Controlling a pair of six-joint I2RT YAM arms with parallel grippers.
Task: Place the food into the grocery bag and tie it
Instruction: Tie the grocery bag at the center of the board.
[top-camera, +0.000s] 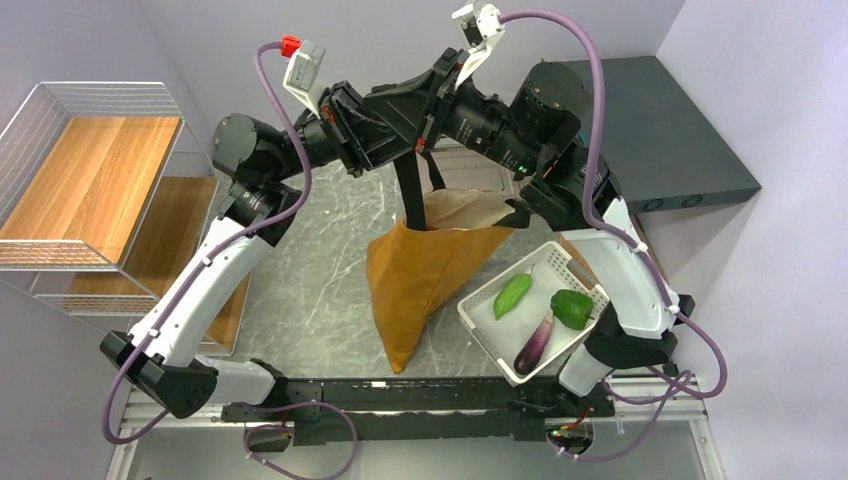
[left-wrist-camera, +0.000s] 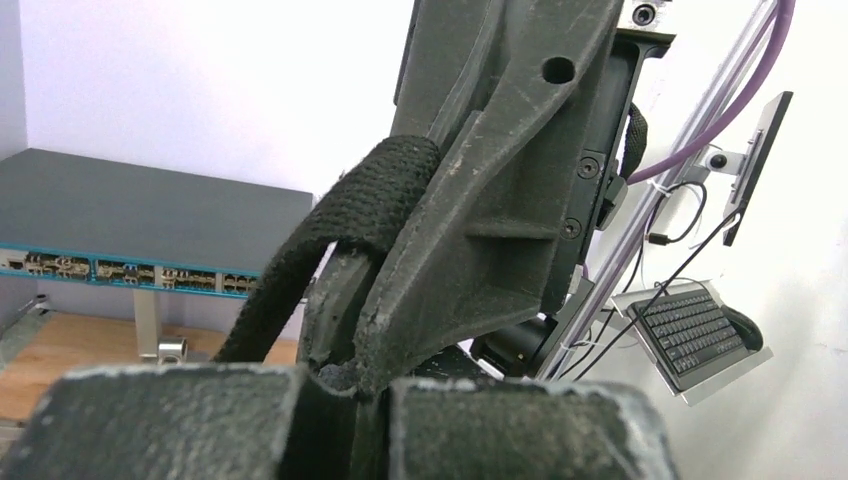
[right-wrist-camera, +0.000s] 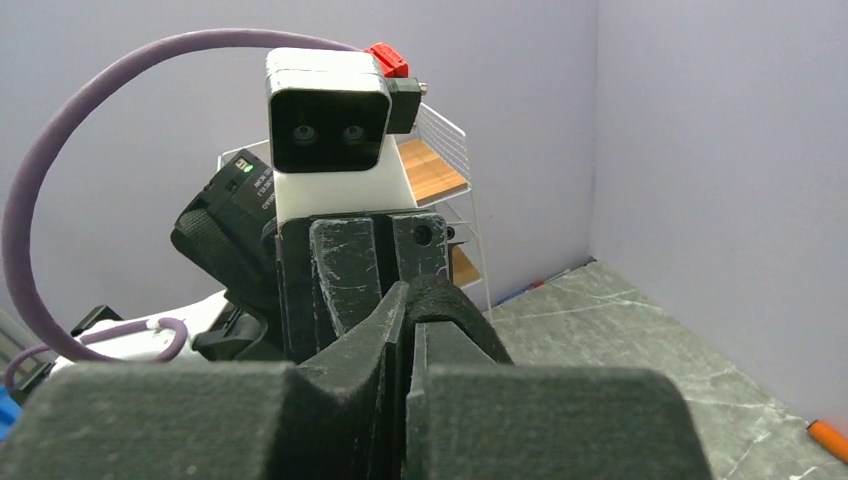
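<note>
The mustard-ochre fabric grocery bag (top-camera: 430, 285) hangs in the middle of the grey marbled bench (top-camera: 310, 300). Its pale cream lining (top-camera: 465, 210) shows at the open mouth, and its lower corner points toward the bottom of the frame. Its long black webbing straps (top-camera: 412, 195) rise straight up from the mouth to the top centre of the overhead view, where both arms meet.

The left jaws are pressed together, and their dark fingers (left-wrist-camera: 150, 425) fill the bottom edge of the left wrist view. One strap (left-wrist-camera: 370, 190) runs down behind the left-hand one, left of the seam, after arching over the other arm's dark finger just ahead. The right jaws are likewise closed. A band of the same black webbing (right-wrist-camera: 455, 315) is pinched between their fingers (right-wrist-camera: 550, 420) and emerges just right of the seam, at the centre of the right wrist view.

The food lies outside the bag in a white slotted plastic basket (top-camera: 478, 322) at the lower right, just clear of the bag's side. It holds a green oblong vegetable (top-camera: 512, 295), a green bell pepper (top-camera: 572, 307) and a purple aubergine (top-camera: 535, 342).

A wire shelf with wooden boards (top-camera: 90, 170) stands at the left. A flat dark grey box (top-camera: 660, 130) sits at the upper right.
</note>
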